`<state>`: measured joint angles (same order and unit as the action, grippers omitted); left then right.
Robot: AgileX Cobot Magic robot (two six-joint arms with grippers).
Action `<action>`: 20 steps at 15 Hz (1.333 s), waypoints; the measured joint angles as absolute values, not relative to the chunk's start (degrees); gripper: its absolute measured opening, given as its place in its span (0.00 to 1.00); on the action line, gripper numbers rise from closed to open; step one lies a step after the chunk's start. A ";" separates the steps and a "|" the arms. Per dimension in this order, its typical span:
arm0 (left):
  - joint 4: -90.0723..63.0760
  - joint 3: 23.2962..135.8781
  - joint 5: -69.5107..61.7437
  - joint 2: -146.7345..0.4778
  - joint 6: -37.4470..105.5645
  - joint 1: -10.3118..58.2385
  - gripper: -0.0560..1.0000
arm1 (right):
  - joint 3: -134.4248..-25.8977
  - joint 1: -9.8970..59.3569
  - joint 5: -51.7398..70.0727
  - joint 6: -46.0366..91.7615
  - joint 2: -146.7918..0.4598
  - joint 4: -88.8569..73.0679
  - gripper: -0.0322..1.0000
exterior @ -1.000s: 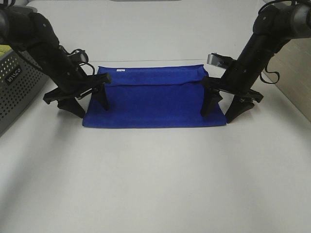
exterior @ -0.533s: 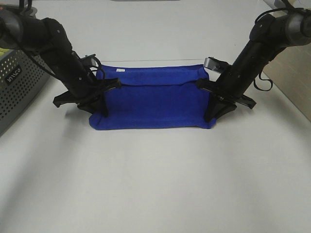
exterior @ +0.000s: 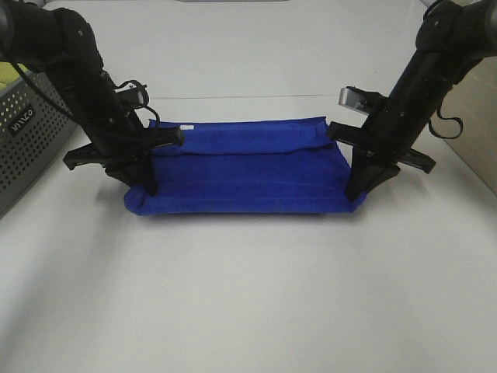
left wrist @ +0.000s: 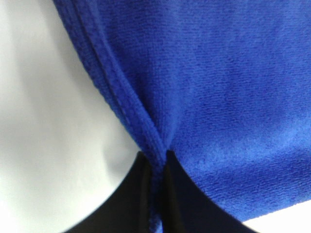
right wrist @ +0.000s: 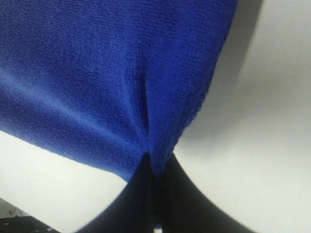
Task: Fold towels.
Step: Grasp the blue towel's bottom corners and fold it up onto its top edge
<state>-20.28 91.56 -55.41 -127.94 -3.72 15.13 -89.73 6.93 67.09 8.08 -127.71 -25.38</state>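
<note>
Saw the royal-blue towel folded double on the white table, just beside the perforated grey bin. Found the left pincer clamped tight on the towel's end nearest that bin, and the right pincer likewise pinching the end farthest from the bin.

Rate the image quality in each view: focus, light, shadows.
Exterior high: even light, slightly soft, table washed pale, thin shadow under the towel along its near edge. Left wrist: towel pile crisp, left gripper a featureless black silhouette, table overexposed. Right wrist: weave fairly sharp, right gripper blurred and dark, grey shadow on the table beside the towel.
</note>
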 joint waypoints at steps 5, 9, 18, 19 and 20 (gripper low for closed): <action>-22.40 76.15 -54.60 -119.23 -3.72 16.16 0.09 | -71.91 6.93 61.19 9.45 -118.49 -26.76 0.05; -22.23 78.67 -52.31 -117.46 -3.72 16.21 0.09 | -74.60 6.93 60.10 11.52 -116.43 -27.73 0.05; -20.34 97.17 -46.29 -125.71 -6.99 13.35 0.09 | -104.79 6.93 62.74 11.34 -129.55 -27.67 0.05; -20.34 98.09 -45.84 -126.57 -6.99 13.35 0.09 | -106.00 6.93 62.80 11.29 -130.52 -27.67 0.05; -20.23 99.29 -44.81 -128.06 -6.99 13.35 0.09 | -107.77 6.93 62.80 11.12 -132.30 -27.67 0.05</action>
<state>-20.23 99.29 -44.81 -128.06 -6.99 13.35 -107.77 6.93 62.80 11.12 -132.30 -27.67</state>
